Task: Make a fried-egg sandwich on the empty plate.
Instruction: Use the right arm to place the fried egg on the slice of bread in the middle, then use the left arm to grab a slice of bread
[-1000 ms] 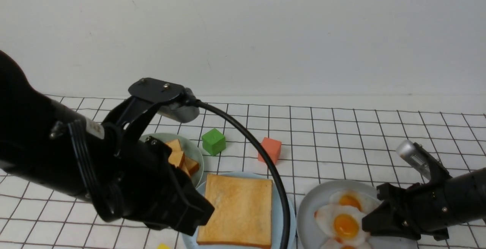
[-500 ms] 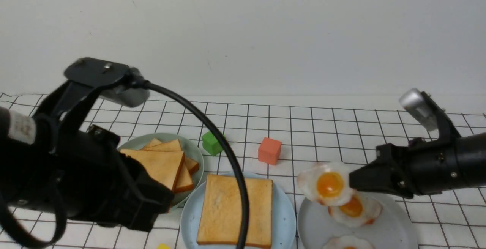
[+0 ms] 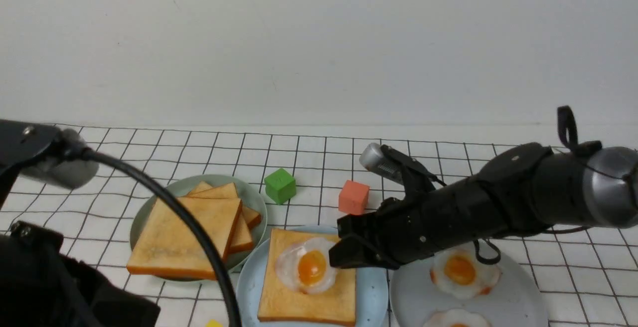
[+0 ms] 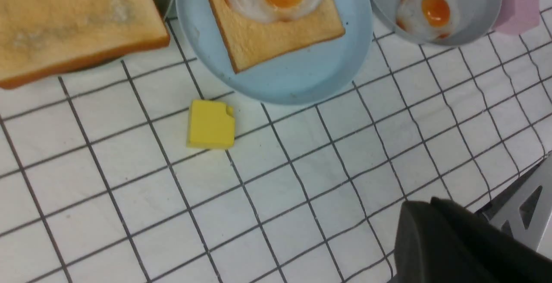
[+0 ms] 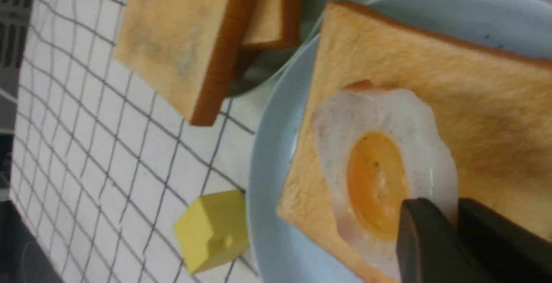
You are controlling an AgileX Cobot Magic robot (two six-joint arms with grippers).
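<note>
The light-blue plate (image 3: 374, 292) sits front centre with one toast slice (image 3: 299, 302) on it. A fried egg (image 3: 309, 267) lies on that toast. My right gripper (image 3: 335, 259) is shut on the egg's white edge; in the right wrist view the gripper (image 5: 455, 207) pinches the egg (image 5: 375, 175) over the toast (image 5: 453, 76). My left gripper (image 4: 431, 205) is shut and empty above the tablecloth, nearer than the plate (image 4: 302, 80). In the front view both arms show, the left at the lower left and the right reaching in from the right.
A pale green plate (image 3: 254, 202) at the left holds several loose toast slices (image 3: 184, 237). A grey plate (image 3: 518, 292) at the right holds two eggs (image 3: 461, 269). A green cube (image 3: 280, 185), an orange cube (image 3: 354, 197), a yellow block (image 4: 210, 124) and a pink block (image 4: 517, 13) lie around.
My right gripper lifted an egg off the grey plate and carried it left onto the toast on the light-blue plate. My left arm drew back to the lower left.
</note>
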